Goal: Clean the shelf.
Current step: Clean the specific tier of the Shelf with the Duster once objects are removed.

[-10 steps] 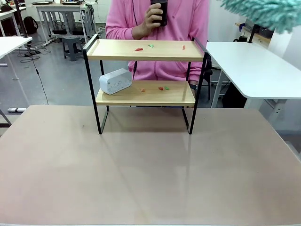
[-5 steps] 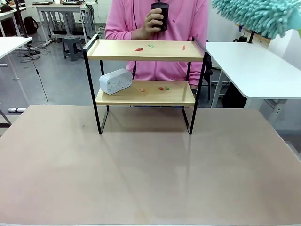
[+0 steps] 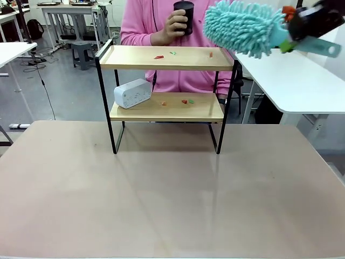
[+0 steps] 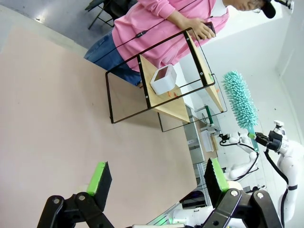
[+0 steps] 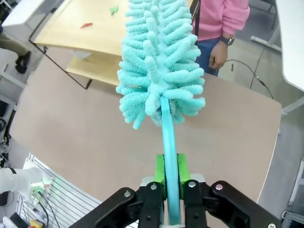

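Shelf [image 3: 135, 56]: two-tier rack, far middle of the bench [image 3: 161, 205]; red and green scraps [image 3: 158, 56] on the top board, more on the lower one.

Right claw [image 5: 171, 175]: pressed together on the handle of a teal microfibre duster [image 3: 242, 28]. The duster's long axis runs left-right, head leftward, hovering above and just right of the top board's right end. The shelf lies left of and below this claw, which is the nearer arm.

Left claw [image 4: 157, 175]: spread wide, empty, over the near bench, well apart from the shelf.

White speaker box [image 3: 131, 93], black cup [image 3: 184, 8], person in pink [image 3: 141, 22], white side table [image 3: 291, 81]
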`<action>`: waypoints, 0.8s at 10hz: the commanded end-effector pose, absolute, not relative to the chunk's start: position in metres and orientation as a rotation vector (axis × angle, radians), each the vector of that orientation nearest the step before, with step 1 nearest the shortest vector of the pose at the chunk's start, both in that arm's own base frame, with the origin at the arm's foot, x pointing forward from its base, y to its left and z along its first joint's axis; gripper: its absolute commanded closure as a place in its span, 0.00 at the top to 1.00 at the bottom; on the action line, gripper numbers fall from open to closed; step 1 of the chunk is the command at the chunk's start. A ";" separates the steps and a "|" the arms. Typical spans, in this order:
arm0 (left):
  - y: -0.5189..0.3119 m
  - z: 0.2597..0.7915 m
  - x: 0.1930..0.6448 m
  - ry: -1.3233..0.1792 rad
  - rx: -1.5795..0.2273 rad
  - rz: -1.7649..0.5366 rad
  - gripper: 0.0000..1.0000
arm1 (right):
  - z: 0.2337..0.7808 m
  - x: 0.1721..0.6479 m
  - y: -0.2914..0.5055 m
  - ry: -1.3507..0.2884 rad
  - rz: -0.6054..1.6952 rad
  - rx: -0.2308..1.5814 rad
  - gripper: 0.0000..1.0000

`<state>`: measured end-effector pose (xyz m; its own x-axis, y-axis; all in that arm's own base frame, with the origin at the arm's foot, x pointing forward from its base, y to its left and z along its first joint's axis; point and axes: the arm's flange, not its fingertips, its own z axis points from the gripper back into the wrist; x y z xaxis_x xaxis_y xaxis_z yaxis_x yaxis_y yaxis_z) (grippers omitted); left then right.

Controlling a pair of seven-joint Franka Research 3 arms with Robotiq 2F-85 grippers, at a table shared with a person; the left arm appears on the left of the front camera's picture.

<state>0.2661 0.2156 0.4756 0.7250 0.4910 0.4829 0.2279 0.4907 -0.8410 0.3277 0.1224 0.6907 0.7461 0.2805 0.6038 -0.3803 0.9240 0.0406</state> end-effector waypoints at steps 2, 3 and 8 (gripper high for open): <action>0.214 0.476 0.267 -0.809 -1.084 0.166 1.00 | 0.700 0.336 0.139 -0.669 0.285 0.128 0.13; 0.214 0.476 0.267 -0.809 -1.084 0.166 1.00 | 0.695 0.339 0.148 -0.653 0.276 0.124 0.13; 0.214 0.476 0.267 -0.809 -1.084 0.166 1.00 | 0.677 0.359 0.171 -0.646 0.237 0.124 0.13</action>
